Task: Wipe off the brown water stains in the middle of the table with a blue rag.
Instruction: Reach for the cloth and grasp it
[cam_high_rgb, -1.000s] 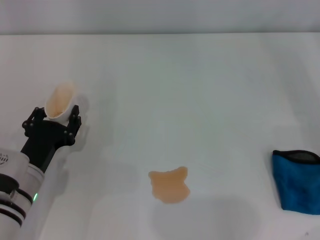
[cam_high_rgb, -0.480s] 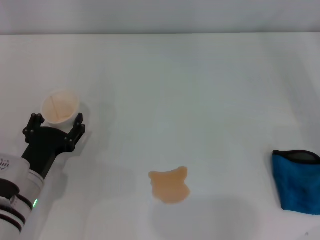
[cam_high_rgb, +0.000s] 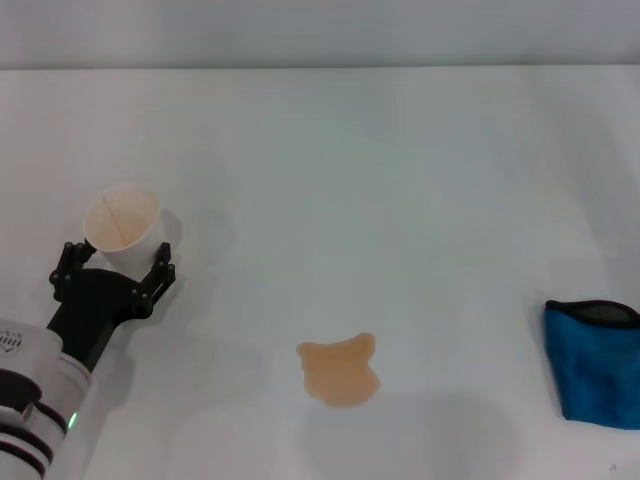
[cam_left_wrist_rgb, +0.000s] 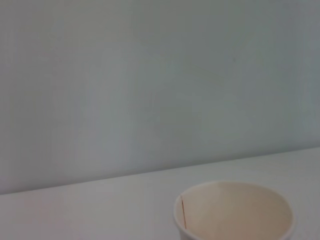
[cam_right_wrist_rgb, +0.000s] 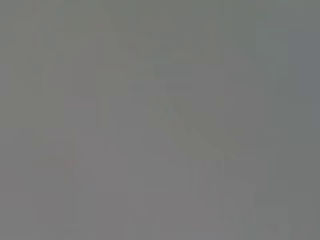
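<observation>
Upright now stands the paper cup (cam_high_rgb: 125, 228), tilted in the left claw (cam_high_rgb: 113, 272) a second ago; the claw has drawn back toward the robot.

Left claw's black fingers (cam_high_rgb: 160, 270) stand spread either side of the cup's base, whether they touch it is hard to tell; nothing is held; the cup rests on the white desk (cam_high_rgb: 400, 180) at the robot's left; the left wrist view cuts the cup (cam_left_wrist_rgb: 233, 212) off below its rim, showing only its tan inside; the right wrist view is a featureless grey and the right claw is out of sight; the brown water stain lies unmoved mid-desk near the front; the blue rag (cam_high_rgb: 592, 375), unmoved, lies at the right edge, partly cut off, well apart from the stain.
</observation>
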